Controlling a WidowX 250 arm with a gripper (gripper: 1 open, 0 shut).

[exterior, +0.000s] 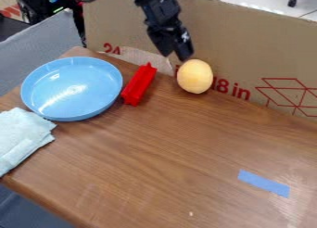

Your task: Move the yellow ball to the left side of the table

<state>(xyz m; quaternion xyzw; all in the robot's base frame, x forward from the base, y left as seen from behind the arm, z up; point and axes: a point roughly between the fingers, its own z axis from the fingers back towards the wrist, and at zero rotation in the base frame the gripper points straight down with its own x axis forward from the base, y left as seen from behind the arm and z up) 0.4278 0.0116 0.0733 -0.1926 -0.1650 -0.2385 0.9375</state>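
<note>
Fingers spread wide, the black gripper hovers beside a smooth, egg-shaped yellow ball on the wood-grain table

The arm shows all black, a chunky, boxy run of segments with hard edges. The gripper at its end is black too, with two short dark fingers. Towards 10 o'clock from the gripper, small green and red flecks glint on the dark hardware.
</note>
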